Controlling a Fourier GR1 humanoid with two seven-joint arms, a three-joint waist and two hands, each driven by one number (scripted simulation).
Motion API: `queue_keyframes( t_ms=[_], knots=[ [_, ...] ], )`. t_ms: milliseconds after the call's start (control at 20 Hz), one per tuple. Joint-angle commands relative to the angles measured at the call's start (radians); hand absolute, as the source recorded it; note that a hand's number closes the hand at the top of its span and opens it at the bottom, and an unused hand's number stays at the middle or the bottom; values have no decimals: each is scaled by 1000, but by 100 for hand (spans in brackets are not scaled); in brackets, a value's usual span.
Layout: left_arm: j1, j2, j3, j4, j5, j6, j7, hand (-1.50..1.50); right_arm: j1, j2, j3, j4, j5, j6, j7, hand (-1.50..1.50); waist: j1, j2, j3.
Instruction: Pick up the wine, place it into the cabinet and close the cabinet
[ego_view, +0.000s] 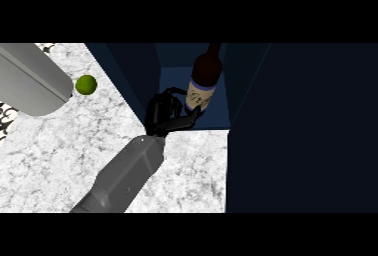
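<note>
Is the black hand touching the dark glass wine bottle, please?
Touching: head view shows the left hand curled round the wine bottle at its label.

Narrow way into the open compartment (173, 76) of the cabinet (295, 125), hemmed by dark walls left and right. Middle of that opening taken up by the upright wine bottle (201, 85), with the left hand (164, 112) curled against its left side and filling the gap to the left wall. Only a sliver of room right of the bottle. Wide free worktop (59, 160) left of the grey forearm (125, 180). Farther back on the left, blocked by a lime (86, 84) and, just beside it, a large grey cylinder (29, 80). Right side shut off wholly by the cabinet's dark bulk.
</note>
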Motion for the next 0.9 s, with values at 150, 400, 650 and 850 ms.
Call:
queue_keyframes(
  t_ms=[150,400,650,850],
  knots=[
    [-139,0,54,107,57,-29,22,150,-13,-19,-44,19,-44,9,-7,-150,-5,1,0],
    [-143,0,-29,96,123,5,0,150,-17,6,29,60,45,25,-53,-150,-22,5,0],
    [-214,0,40,245,100,-34,20,150,-30,1,25,-10,9,-4,8,-150,-16,6,0],
    [-238,0,44,302,101,-34,52,150,-5,35,55,20,60,3,-55,-150,-22,9,0]
  ],
)
